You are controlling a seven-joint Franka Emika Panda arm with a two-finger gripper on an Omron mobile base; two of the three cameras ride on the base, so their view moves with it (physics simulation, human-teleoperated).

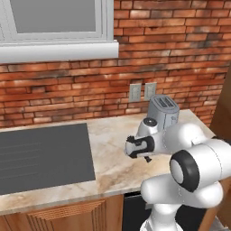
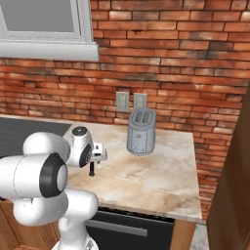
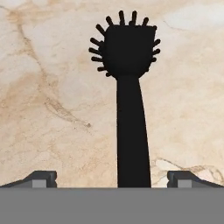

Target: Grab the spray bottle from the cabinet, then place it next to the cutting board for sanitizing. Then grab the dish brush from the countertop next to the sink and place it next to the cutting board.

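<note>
Entry — brush stage of the task, state of the scene

Dish brush [image 3: 127, 87]: all black, thin straight handle, tufted head. In the hand view it runs straight up the middle, head away from the camera, handle passing down between the two finger tips. It appears to stand out along the pincer's axis over the marbled stone; in the right base view a short dark stub [image 2: 91, 168] hangs just under the hand, probably the same brush. Whether its head touches the stone cannot be told.

Pincer [image 3: 112, 177]: jaws at full spread, tips well apart on either side of the handle, with bare stone visible between each tip and the handle. No grip on the brush is visible.

Table [image 1: 113, 149]: beige-tan marbled slab with a thick edge, against a brick wall.

Toaster [image 2: 141, 131]: steel, upright, near the wall behind the hand, apart from the brush.

Dark grey flat panel [image 1: 43, 155]: set into the table on the arm's left.

Wall outlets [image 1: 142, 91]: a pair, above the toaster.

Progress, as judged: the work in hand concerns the brush, so the spray-bottle half is presumably finished, though bottle, cabinet and cutting board are not to be checked here. With the jaws wide around the handle, the moment reads either as just ahead of closing on the brush or as letting it go; the views do not settle which
</note>
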